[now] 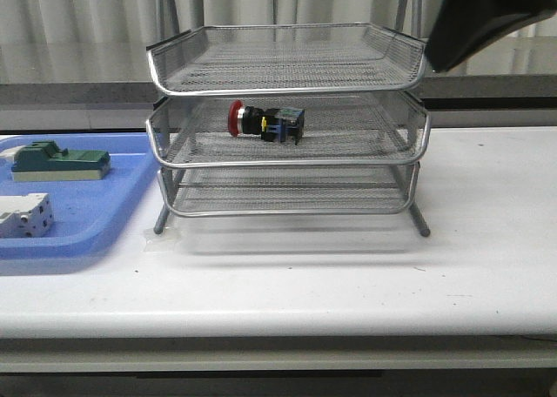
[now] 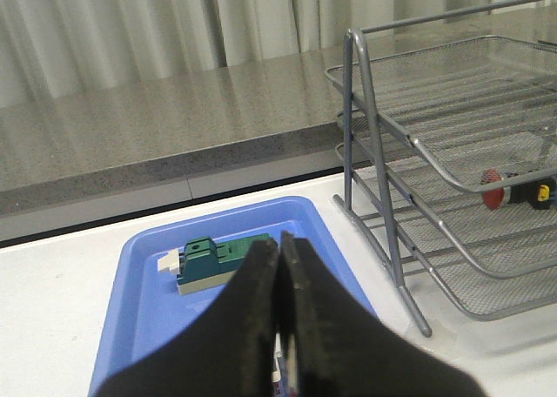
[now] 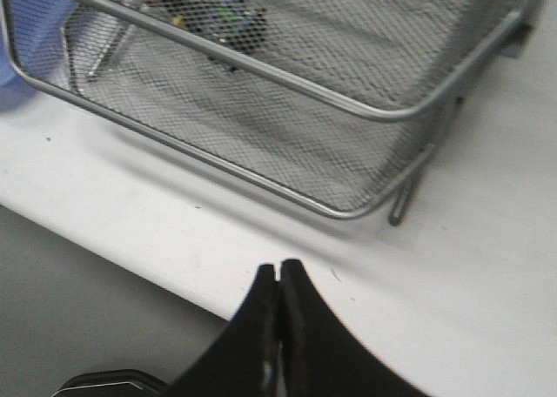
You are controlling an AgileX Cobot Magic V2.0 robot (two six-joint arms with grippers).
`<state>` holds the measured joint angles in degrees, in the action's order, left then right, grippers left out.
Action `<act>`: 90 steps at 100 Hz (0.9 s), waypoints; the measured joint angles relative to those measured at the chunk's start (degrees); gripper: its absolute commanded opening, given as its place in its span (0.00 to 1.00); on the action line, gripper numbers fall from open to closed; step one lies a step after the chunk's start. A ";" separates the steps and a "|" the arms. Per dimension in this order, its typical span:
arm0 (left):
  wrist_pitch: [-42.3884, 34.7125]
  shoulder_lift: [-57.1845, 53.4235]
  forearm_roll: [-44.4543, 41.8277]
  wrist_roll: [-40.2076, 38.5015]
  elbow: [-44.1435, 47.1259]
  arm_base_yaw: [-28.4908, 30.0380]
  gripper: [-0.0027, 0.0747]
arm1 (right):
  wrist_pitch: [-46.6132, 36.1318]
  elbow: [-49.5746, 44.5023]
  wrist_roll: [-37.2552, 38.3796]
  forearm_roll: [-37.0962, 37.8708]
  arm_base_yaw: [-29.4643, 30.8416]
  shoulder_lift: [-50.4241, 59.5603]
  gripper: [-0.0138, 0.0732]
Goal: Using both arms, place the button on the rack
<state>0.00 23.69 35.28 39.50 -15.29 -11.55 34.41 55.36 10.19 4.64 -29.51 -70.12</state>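
A lab-like test bench: plain white table [image 1: 348, 275], pale pleated curtains [image 2: 130, 23], grey speckled stone ledge [image 2: 157, 136], blue plastic parts tray [image 1: 87, 214].

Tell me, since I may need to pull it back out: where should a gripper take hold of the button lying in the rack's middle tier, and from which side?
Judging by its pose, grip the button across its black cylindrical body, between red head and rear block. It lies on its side, and the rack has its top tier close overhead, so come in level through the open front rather than from above.

I count one button [image 1: 264, 123], one three-tier rack [image 1: 287, 92], one blue tray [image 1: 83, 227], one green block [image 1: 59, 162], one white block [image 1: 23, 215].
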 measured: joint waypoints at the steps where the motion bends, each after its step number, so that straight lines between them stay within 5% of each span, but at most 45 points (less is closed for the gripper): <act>1: 0.00 0.00 0.00 0.00 0.00 0.00 0.01 | 0.15 -0.13 0.88 1.00 0.00 0.33 0.09; 36: 0.00 0.00 0.00 0.00 0.00 0.00 0.01 | 8.28 -8.52 16.80 18.58 0.00 18.16 0.09; 90: 0.00 0.00 0.00 0.00 0.12 0.00 0.01 | 12.45 -16.16 18.22 19.27 0.00 38.63 0.09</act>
<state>0.00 23.69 35.28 39.50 -15.17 -11.55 46.86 39.20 28.42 23.91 -29.51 -31.49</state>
